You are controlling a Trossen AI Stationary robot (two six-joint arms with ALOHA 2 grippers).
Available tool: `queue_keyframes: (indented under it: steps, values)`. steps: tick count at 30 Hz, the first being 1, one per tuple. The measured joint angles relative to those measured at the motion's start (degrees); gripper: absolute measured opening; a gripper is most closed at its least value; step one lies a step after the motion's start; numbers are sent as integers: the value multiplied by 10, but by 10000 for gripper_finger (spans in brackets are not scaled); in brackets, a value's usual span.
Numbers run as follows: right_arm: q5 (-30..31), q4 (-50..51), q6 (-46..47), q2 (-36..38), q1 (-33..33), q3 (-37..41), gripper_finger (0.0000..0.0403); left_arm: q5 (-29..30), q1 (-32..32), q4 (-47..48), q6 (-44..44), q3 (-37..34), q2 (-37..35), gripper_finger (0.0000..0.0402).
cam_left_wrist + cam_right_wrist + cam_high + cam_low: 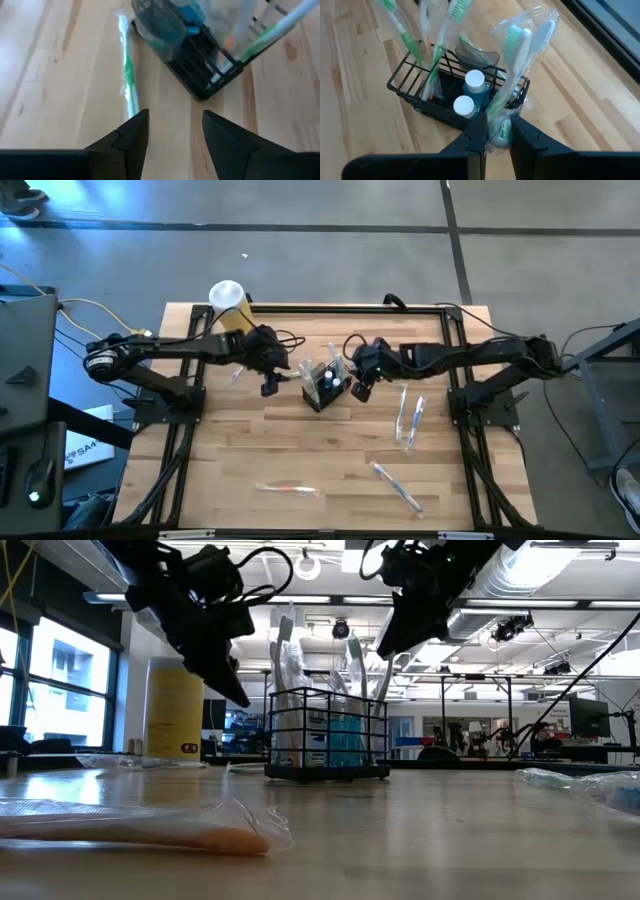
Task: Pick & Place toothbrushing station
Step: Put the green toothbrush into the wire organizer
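Right gripper point(495, 131) is pinched narrow on a bagged toothbrush point(517, 55), and I hold it just over the near wall of the toothbrushing station point(420, 92), the black slatted caddy that sits near the middle of the table point(300, 440). I judge this as the placing step: the head end is between my fingers and stands above the caddy's rim, so the brush looks not yet seated. The next move, as I read it, calls for easing the lower end down into a compartment without knocking the brushes already there, then letting go.

Inside the caddy I see two small bottles with white caps point(465, 105), one of them blue-bodied, standing side by side in the compartment nearest my gripper. Beyond them a dark translucent cup point(477, 52) leans at the far side, and several wrapped green-and-white toothbrushes point(402, 37) stand tilted in the remaining compartments.

Left gripper point(175, 130) hangs on the caddy's other side with its jaws wide and nothing between them; a wrapped green toothbrush point(127, 75) lies on the wood beside the caddy, just ahead of those jaws.

Farther from the caddy, more wrapped brushes point(410, 420) lie loose on the table, and a yellow jar with a white lid point(230, 305) stands at the table's far edge.
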State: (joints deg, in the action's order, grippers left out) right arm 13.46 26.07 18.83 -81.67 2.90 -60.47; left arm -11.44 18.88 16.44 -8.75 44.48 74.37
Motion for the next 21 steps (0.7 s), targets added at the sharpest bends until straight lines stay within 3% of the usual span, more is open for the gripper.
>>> queue_keyframes:
  steps: [5,21]
  values:
    - [-6,-15,0,-1,2,0,53,-14,-1,-3,0,-2,0,177]
    - [-19,-32,7,-1,1,1,138,-17,-1,-5,-1,-2,0,177]
